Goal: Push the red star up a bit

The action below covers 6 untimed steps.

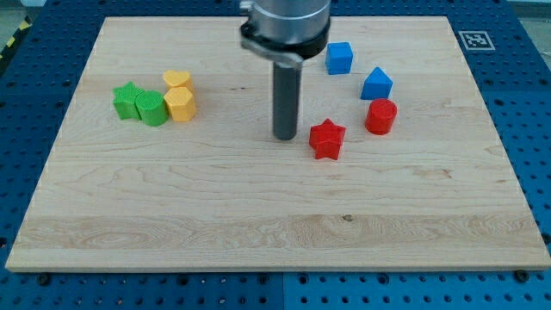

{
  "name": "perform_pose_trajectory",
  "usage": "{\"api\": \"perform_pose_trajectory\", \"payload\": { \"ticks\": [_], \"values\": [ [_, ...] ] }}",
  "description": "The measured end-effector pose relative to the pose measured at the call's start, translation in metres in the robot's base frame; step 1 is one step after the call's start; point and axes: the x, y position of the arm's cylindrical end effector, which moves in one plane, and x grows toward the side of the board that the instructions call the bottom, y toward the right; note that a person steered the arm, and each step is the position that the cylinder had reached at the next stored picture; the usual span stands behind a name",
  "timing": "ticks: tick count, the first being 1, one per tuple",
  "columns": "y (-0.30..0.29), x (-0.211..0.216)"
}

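Red star (327, 139) sits just right of my tip (285, 136), not touching. No pincer here. Approach step; next, get tip below star, push up.

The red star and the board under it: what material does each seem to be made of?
The red star looks like matte plastic, perhaps 3D-printed: even, saturated colour, no shine. The board looks like pale wood with a smooth, unvarnished or satin finish: long grain lines and a small dark knot show. My tip stands just to the star's left in the view.
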Motion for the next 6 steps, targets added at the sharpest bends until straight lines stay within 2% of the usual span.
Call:
{"api": "perform_pose_trajectory", "payload": {
  "ticks": [1,2,3,5,6],
  "values": [
    [0.013,0.042],
    [0.054,0.059],
    [0.054,0.058],
    [0.062,-0.009],
    [0.064,-0.024]
  ]
}}
